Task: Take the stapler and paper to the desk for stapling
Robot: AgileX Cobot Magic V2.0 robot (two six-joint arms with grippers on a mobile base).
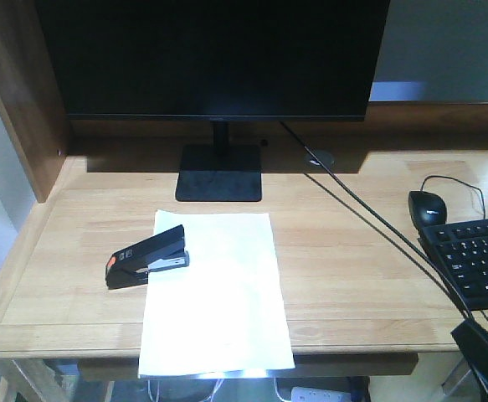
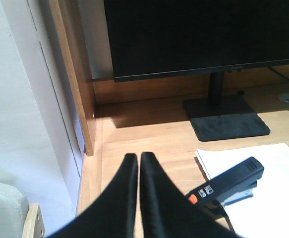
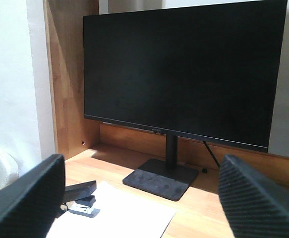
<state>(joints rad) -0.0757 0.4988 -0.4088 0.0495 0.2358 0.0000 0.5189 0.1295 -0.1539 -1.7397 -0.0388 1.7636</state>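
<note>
Now the stapler is seen at two o'clock of the left claw, whose fingers are pressed together. It rests on the paper on the desk. The right claw is spread wide before the monitor; a cable is strung across the desk.

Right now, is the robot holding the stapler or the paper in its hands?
No, nothing is held. The left hand is shut and empty, and the right hand is open. The stapler sits on the paper, on the desk.

Stapler on paper, claw spread.
</note>
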